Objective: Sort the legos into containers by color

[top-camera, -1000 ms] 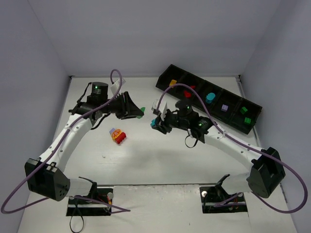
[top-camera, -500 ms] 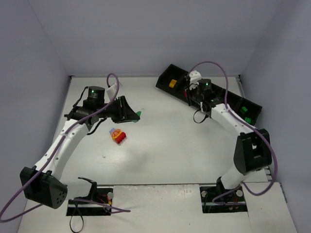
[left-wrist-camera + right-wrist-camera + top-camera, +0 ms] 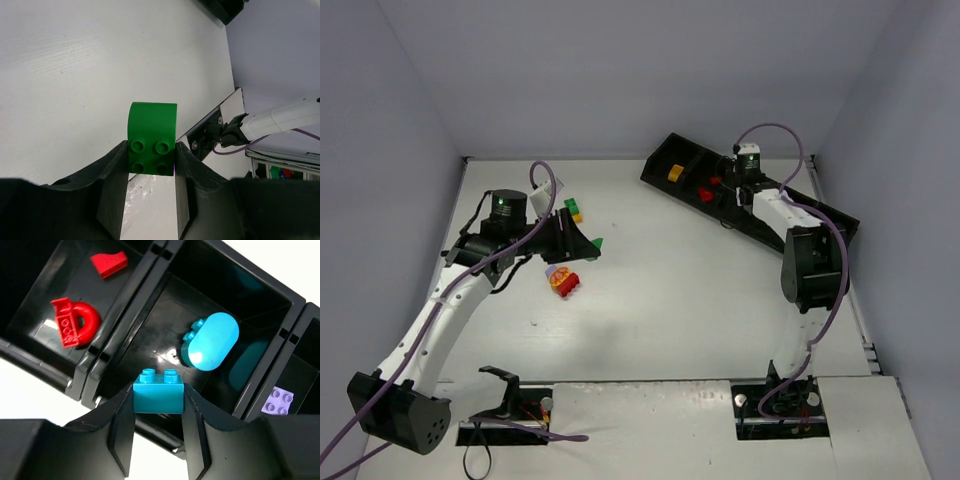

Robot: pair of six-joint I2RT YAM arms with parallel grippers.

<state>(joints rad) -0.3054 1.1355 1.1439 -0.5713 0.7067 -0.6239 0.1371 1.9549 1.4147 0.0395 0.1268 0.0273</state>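
While the small teal-blue two-stud plastic brick (image 3: 157,399) hangs over the near wall of the long black plastic tray (image 3: 127,310), it is pinched at both ends by the black fingers of the right gripper (image 3: 158,390), which is closed on it at the edge of the middle compartment. Just ahead of those fingers and a little to their right, a rounded teal-blue oval brick (image 3: 212,340) lies on that compartment's floor. In the compartment to the left of the fingers lie a red arch-shaped brick (image 3: 75,321) and, farther ahead, a red wedge brick (image 3: 109,263). In the compartment to their right, a pale purple four-stud brick (image 3: 278,401) shows at the edge of the wrist view. Seen from above, a yellow brick (image 3: 674,172) sits in the end compartment, beyond the red ones from the right gripper. Well apart from the tray, the left gripper (image 3: 150,155) is clamped on a green plastic brick with a curved top and four studs (image 3: 152,125), with the white table (image 3: 75,75) below it. In the top view a green and yellow pair of bricks (image 3: 572,209) lies just on the far side of the left gripper, and a red, yellow and purple clump of bricks (image 3: 563,282) lies on its near side, neither touching it.
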